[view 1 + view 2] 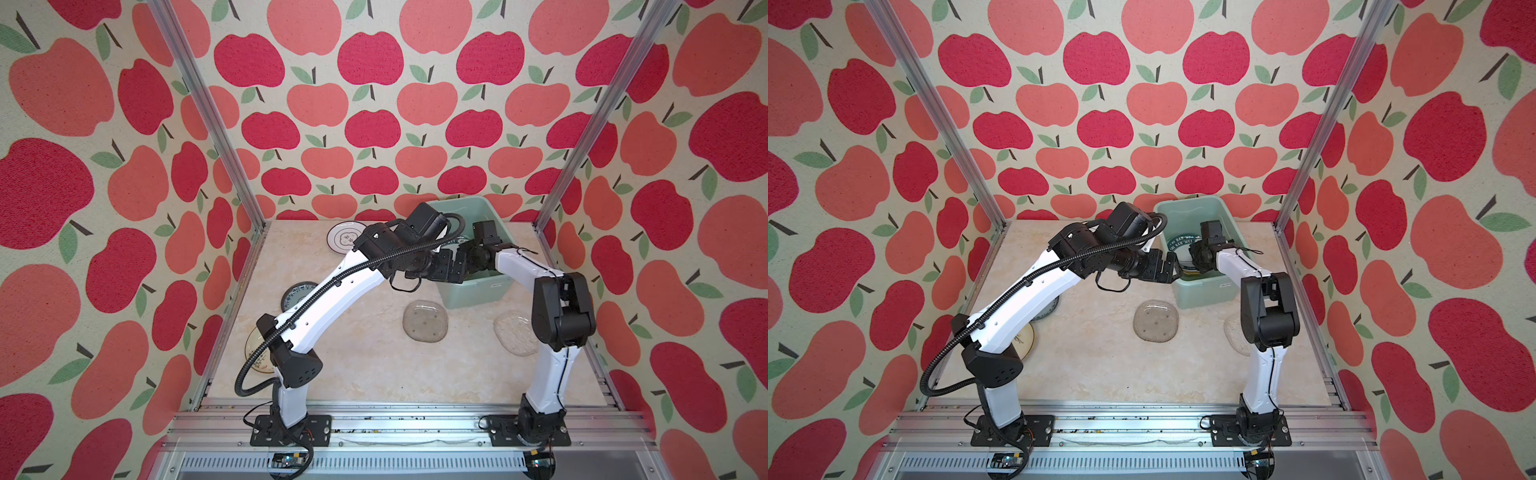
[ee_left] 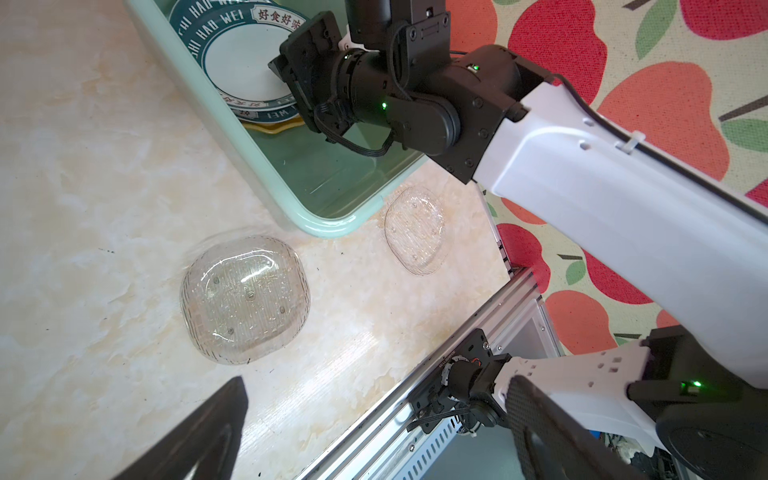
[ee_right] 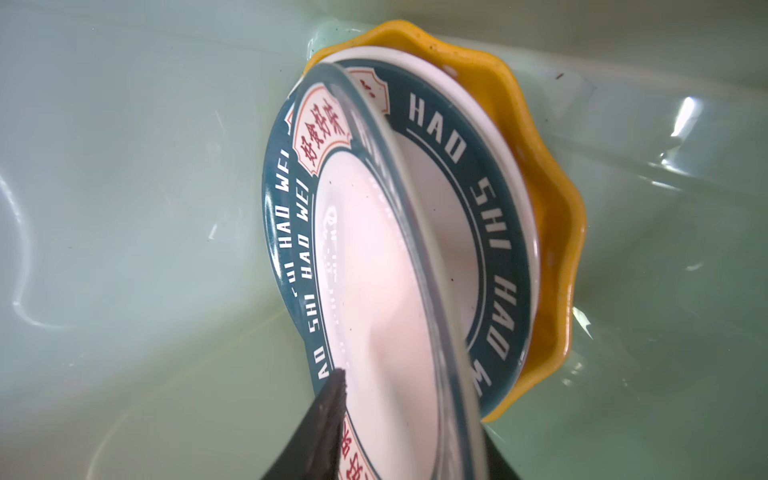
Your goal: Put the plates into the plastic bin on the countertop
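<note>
- The right gripper [image 3: 415,424] is inside the plastic bin [image 3: 124,187]. A tilted lettered plate [image 3: 365,257] runs between its jaws; I cannot tell whether they clamp it.
- Past the jaws lies a yellow scalloped plate [image 3: 552,216].
- The left gripper [image 2: 376,382] is spread wide and empty, with a clear glass plate [image 2: 245,295] ahead of it on the countertop [image 2: 83,166].

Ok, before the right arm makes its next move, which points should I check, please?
1. Top lettered plate flat in plastic bin: not ok, tilted.
2. Right gripper free of it: cannot tell.
3. Left gripper open, empty: ok.
4. Bin upright on countertop: ok.
5. Clear glass plates binned: not ok, both outside.
</note>
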`<state>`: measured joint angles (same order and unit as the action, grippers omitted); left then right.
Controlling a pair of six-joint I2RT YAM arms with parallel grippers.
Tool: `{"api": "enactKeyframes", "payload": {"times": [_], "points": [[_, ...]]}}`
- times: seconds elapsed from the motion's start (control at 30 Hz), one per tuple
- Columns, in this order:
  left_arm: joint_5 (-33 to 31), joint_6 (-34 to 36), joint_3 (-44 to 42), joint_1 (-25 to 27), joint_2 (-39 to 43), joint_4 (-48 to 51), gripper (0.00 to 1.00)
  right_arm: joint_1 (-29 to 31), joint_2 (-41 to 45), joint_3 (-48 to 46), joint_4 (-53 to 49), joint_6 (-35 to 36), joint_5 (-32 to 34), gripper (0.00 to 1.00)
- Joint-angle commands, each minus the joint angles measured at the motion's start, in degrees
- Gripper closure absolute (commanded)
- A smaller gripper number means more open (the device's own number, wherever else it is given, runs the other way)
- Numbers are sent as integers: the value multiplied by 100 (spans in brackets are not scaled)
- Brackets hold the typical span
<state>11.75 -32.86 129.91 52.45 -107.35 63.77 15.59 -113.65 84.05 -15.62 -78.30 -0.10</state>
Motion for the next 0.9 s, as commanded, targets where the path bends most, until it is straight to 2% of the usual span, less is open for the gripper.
{"api": "enactKeyframes", "payload": {"times": [0.0,0.2,0.4,0.7,0.87], "points": [[187,254,48,-102,58,-45,1,-83,-87,340,-397,250,79,52],[-12,784,732,-177,-287,474,1,-74,-319,846,-975,544,74,40],[-229,1237,1552,-406,-741,1074,1,-83,-858,1809,-2219,851,63,33],[-241,1360,1574,-721,-713,1129,1,-74,-1122,2090,-2570,862,55,28],[-484,1503,1516,-762,-640,1138,1,-48,-1111,2519,-2942,1240,216,19]]}}
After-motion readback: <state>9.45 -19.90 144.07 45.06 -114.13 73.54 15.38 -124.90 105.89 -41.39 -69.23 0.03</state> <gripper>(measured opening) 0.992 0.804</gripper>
